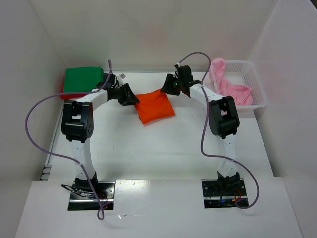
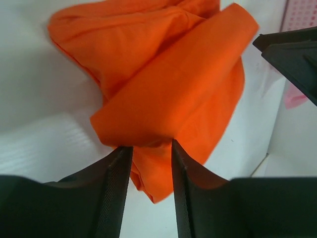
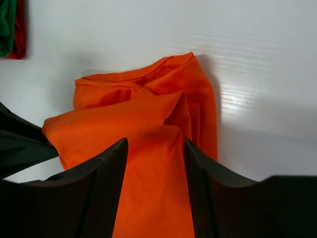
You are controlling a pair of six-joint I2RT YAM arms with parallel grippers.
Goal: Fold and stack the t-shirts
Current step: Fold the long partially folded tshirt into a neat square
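1. The orange tee (image 1: 154, 106) lay at the far middle of the table (image 1: 163, 148), loosely folded into an uneven square with ragged layers. It was well apart from the green tee (image 1: 83, 79), which rested on the red tee (image 3: 20, 34) at the far left.
2. The left fingers (image 2: 116, 183) stood partly parted astride one corner, with cloth in the gap. Whether they were clamped on it could not be determined.
3. The right fingers (image 3: 106, 173) stood likewise over the opposite corner, with orange cloth filling the gap. Grip could not be determined.
4. The pink tee (image 1: 230, 89) lay heaped and unfolded in the basket (image 1: 257, 87).
5. Risk: if either side caught only the top layer, a lift would likely peel the fold open.
6. Risk: an unequal pull by the two arms could skew or drag the bundle across the table.
7. Risk: a lumpy bundle set on the green tee might slide off or topple the stack.
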